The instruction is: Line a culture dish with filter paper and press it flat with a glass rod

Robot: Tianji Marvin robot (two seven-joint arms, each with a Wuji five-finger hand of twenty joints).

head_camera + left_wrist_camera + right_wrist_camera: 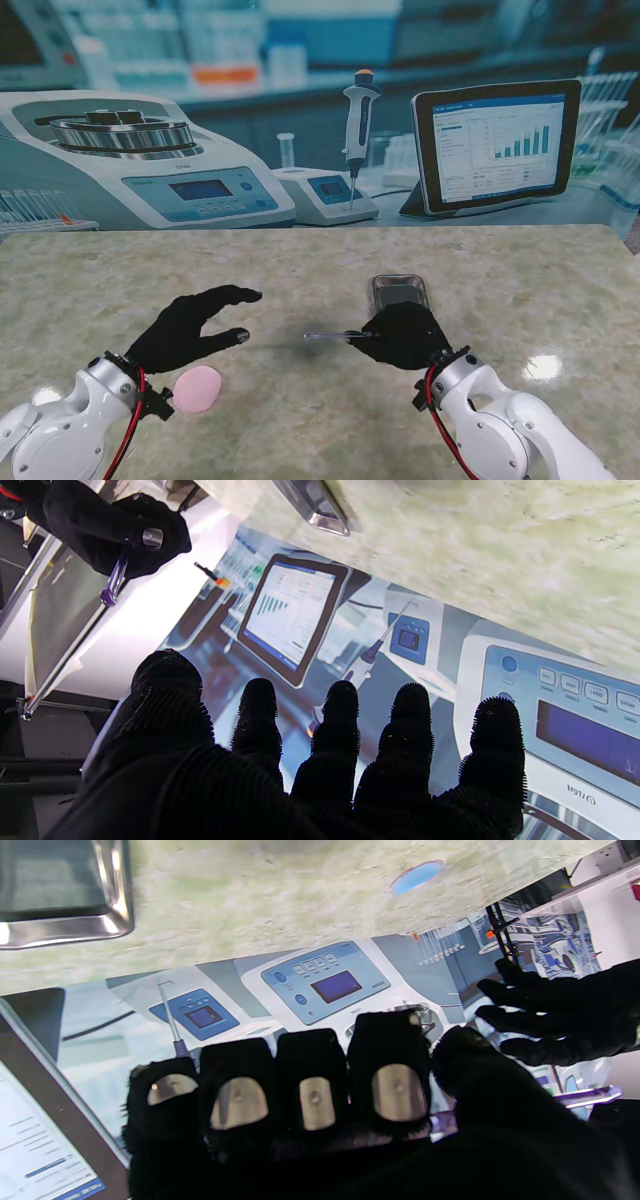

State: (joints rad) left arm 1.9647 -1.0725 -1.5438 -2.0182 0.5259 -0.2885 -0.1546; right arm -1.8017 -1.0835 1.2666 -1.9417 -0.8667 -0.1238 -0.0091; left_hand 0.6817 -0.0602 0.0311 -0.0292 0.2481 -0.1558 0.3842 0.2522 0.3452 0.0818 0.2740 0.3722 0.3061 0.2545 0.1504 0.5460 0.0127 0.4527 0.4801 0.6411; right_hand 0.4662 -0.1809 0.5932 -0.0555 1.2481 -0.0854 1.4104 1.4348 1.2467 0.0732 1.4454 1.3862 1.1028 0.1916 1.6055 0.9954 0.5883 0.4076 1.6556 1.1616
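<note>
My right hand point(408, 335) is shut on the glass rod point(328, 336), which sticks out level toward my left, above the table. The rod point(585, 1096) shows clear and purplish past the curled fingers point(315, 1090) in the right wrist view. Just beyond that hand lies the culture dish point(400, 291), a metal rectangular tray with a shiny rim point(65, 930). My left hand point(195, 325) hovers open, fingers spread, holding nothing. The round pink filter paper point(197, 388) lies flat on the table next to my left wrist, nearer to me than the hand.
The marble-patterned table point(520, 290) ends at a printed lab backdrop point(150, 160) showing a centrifuge, pipette and tablet. In the left wrist view, the right hand with the rod point(114, 582) and the dish corner point(320, 510) appear.
</note>
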